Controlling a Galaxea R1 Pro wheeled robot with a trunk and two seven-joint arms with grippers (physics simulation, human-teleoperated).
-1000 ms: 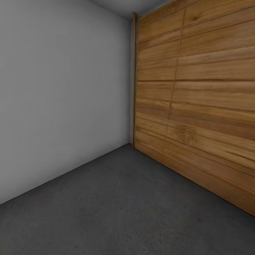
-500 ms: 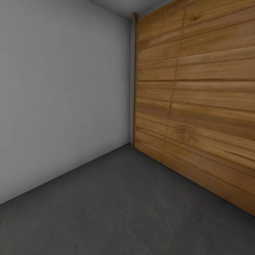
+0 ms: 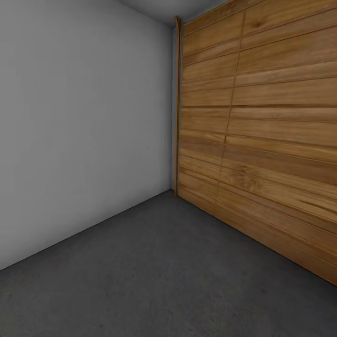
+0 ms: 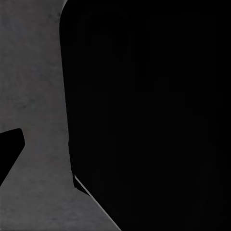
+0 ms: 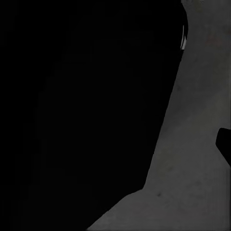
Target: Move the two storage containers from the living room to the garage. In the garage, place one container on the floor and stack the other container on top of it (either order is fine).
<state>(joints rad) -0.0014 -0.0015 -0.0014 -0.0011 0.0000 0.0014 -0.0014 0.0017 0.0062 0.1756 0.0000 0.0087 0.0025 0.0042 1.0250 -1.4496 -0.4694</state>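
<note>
Two broad surfaces meet at the corner in the head view: a plain grey-white wall [image 3: 84, 131] at the view's left and a wide door of horizontal brown wood planks [image 3: 262, 140] at its right, with the dark grey, mottled floor [image 3: 168, 281] spreading below them toward the camera. This reads as the garage, the place where the stack is to be built. As for the two storage containers, nothing red-orange appears in any of the pictures, so I cannot tell which way they lie from either gripper, how their long sides run, or which arm is nearer to one; that relation, on which the next move depends, is simply not given. My judgement is that the robot is in transit or pausing (facing the corner rather than any bin) and that the coming move calls for turning the base or the head until a container comes into sight. Each wrist camera looks down on the same grey concrete past a large black mass [image 4: 154, 110] close to the lens, likely part of the robot's own body, with a similar dark bulk [image 5: 82, 106] on the right side. That suggests both arms hang low and tucked beside the trunk, pointing at the ground. A small dark wedge at each picture's edge may be a fingertip, but whether the fingers are spread or pressed together I cannot tell.
</note>
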